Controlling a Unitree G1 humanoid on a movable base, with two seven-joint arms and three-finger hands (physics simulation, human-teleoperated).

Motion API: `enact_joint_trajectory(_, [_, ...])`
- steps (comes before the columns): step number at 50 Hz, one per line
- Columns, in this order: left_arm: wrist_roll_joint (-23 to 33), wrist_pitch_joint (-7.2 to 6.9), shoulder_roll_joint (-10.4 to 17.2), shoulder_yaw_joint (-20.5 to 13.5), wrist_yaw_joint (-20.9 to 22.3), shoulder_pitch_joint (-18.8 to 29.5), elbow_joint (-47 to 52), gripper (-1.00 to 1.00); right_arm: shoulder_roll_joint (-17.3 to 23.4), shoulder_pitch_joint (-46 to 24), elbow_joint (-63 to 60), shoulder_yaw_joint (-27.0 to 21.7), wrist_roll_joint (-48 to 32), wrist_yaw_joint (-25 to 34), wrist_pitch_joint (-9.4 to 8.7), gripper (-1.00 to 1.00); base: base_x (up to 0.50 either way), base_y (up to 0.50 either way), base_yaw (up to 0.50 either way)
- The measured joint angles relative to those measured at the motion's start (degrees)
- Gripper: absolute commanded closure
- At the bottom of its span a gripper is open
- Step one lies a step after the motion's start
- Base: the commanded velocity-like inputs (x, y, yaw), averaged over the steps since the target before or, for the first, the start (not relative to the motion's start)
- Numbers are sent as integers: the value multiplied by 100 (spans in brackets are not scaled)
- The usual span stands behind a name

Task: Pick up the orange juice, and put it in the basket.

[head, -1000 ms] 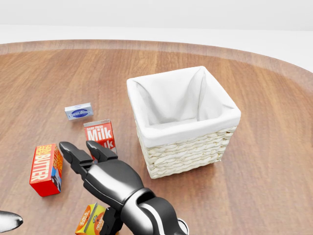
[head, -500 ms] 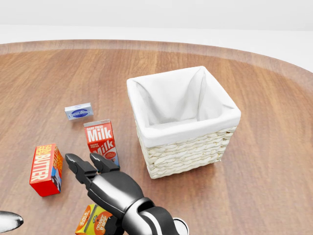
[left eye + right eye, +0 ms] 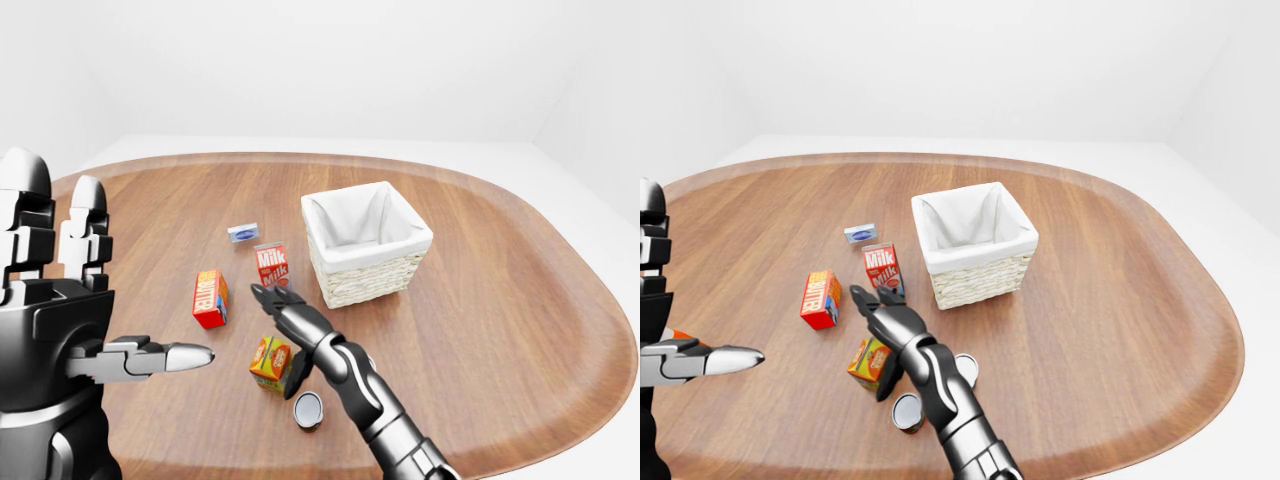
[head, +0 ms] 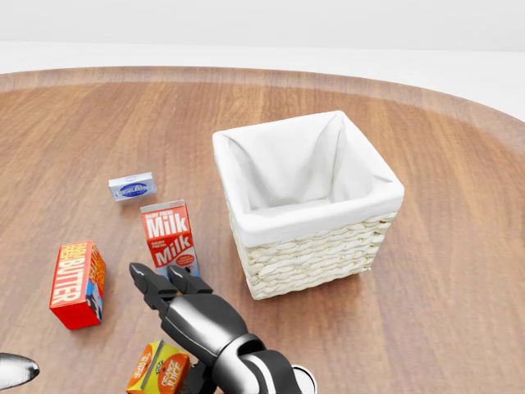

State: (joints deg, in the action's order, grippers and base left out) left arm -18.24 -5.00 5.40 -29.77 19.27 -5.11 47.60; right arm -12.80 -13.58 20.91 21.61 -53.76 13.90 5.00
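Note:
The orange juice carton (image 3: pixel 268 362) lies on the wooden table (image 3: pixel 500 300), at the bottom left of the head view (image 4: pixel 154 369). My right hand (image 3: pixel 282 336) hovers right over it with the fingers (image 4: pixel 149 281) spread open towards the milk carton and the thumb down by the carton's right side. It holds nothing. The wicker basket (image 4: pixel 316 254) with a white cloth lining stands to the right of the hand. My left hand (image 3: pixel 100 290) is raised at the left edge of the left-eye view, open and empty.
A red milk carton (image 4: pixel 168 234) lies just above my right fingers. A red butter box (image 4: pixel 76 283) lies to the left and a small blue-and-white box (image 4: pixel 132 187) above it. Two cans (image 3: pixel 907 411) (image 3: pixel 965 368) stand near my right forearm.
My right hand has drawn back toward the bottom of the head view, uncovering the milk carton and settling closer over the orange juice. Nothing else has moved.

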Motion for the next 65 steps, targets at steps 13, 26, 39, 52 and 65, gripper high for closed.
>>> enact_joint_trajectory(13, [3,0,-2,9,2,-4,-18,-100,-19,-190,475,-117,76,-183,0,-100,0,0,0])
enact_joint_trajectory(26, [-14,0,-2,-3,2,-8,24,-100,-53,-467,1024,-272,143,-387,0,-100,0,0,0])
enact_joint_trajectory(39, [-17,0,-7,-9,7,-11,34,-100,-116,-703,1469,-370,170,-534,0,-100,0,0,0])
enact_joint_trajectory(52, [-23,0,-5,-13,5,-8,38,-100,-257,-903,1747,-397,203,-599,0,-100,0,0,0])
enact_joint_trajectory(65, [-28,0,-5,-14,1,-6,41,-100,-392,-1119,2085,-433,272,-704,0,-100,0,0,0])
